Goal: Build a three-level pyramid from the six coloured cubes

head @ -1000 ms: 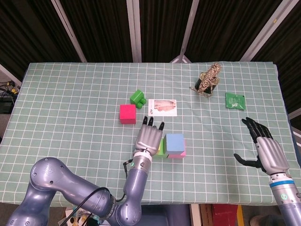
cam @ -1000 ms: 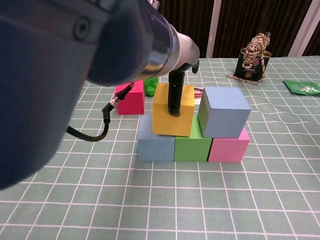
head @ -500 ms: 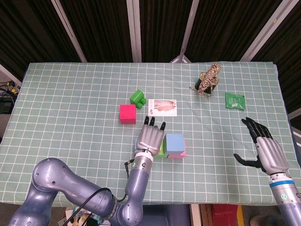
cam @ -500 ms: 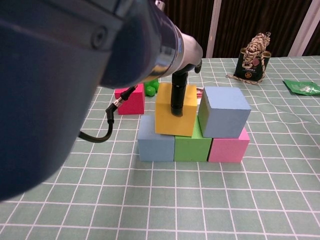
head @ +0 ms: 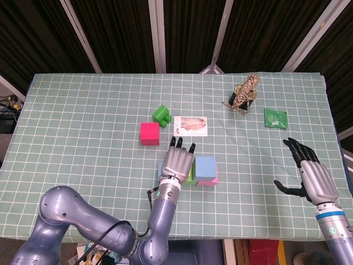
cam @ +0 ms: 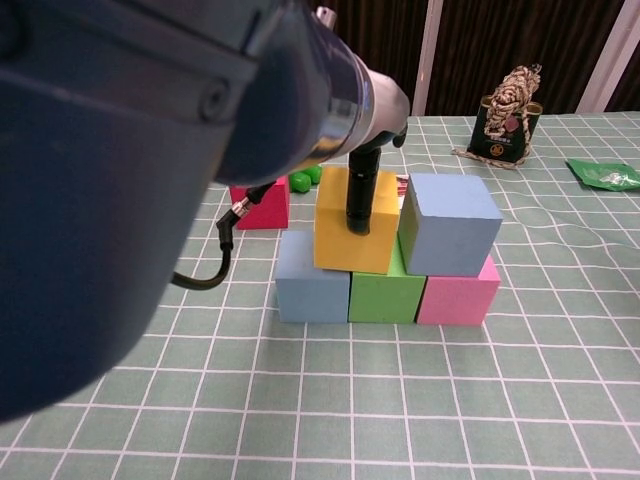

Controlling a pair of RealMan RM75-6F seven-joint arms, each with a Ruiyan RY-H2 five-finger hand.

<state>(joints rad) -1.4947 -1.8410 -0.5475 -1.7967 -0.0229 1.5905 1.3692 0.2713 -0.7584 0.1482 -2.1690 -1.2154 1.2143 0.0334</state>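
Note:
A blue cube (cam: 311,290), a green cube (cam: 385,297) and a pink cube (cam: 458,292) form a row on the cloth. A light blue cube (cam: 450,225) sits on the green and pink ones. My left hand (head: 176,163) grips a yellow cube (cam: 350,240) from above, one finger (cam: 360,195) down its front face. That cube rests over the blue-green seam, close beside the light blue one. A red cube (head: 149,133) lies alone behind and to the left. My right hand (head: 311,174) hovers open at the table's right edge, holding nothing.
A green toy block (head: 161,114) and a printed card (head: 191,125) lie just behind the stack. A rope-wrapped tin (head: 244,94) and a green packet (head: 276,118) sit at the back right. My left forearm (cam: 150,150) fills the chest view's left side.
The yellow cube has shifted slightly right with my left hand, closing toward the light blue cube. The right hand has not moved.

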